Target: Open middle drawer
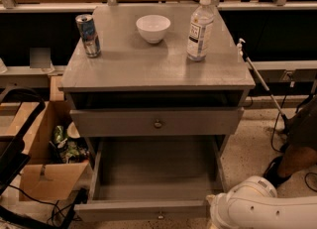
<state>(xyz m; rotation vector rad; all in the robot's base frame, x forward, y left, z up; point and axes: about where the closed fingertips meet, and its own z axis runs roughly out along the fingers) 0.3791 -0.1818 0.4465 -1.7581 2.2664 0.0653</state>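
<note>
Fingers of the gripper (215,211) are hidden from where I stand, tucked low behind the bulky white arm (262,205), so I cannot tell whether they are spread or pressed together. That gripper sits down at the bottom right, just beside the right front corner of the middle drawer (143,210), which is pulled well out with its grey floor showing.

Above it is the top drawer (119,123). Its flat grey front sits back under the edge of the cabinet top (148,67) and looks pushed in. The small round knob (158,123) is at the centre of that front, well apart from the gripper, with nothing touching it. A dark slot runs across the cabinet between this drawer and the top.

On the cabinet top stand three things in a loose row. A drink can (88,34) is near the left edge, a white bowl (153,27) is towards the back in the middle, and a clear water bottle (200,27) with a white cap stands upright to the right.

An open cardboard box (47,178) with some packets inside rests on the floor to the left of the cabinet.
</note>
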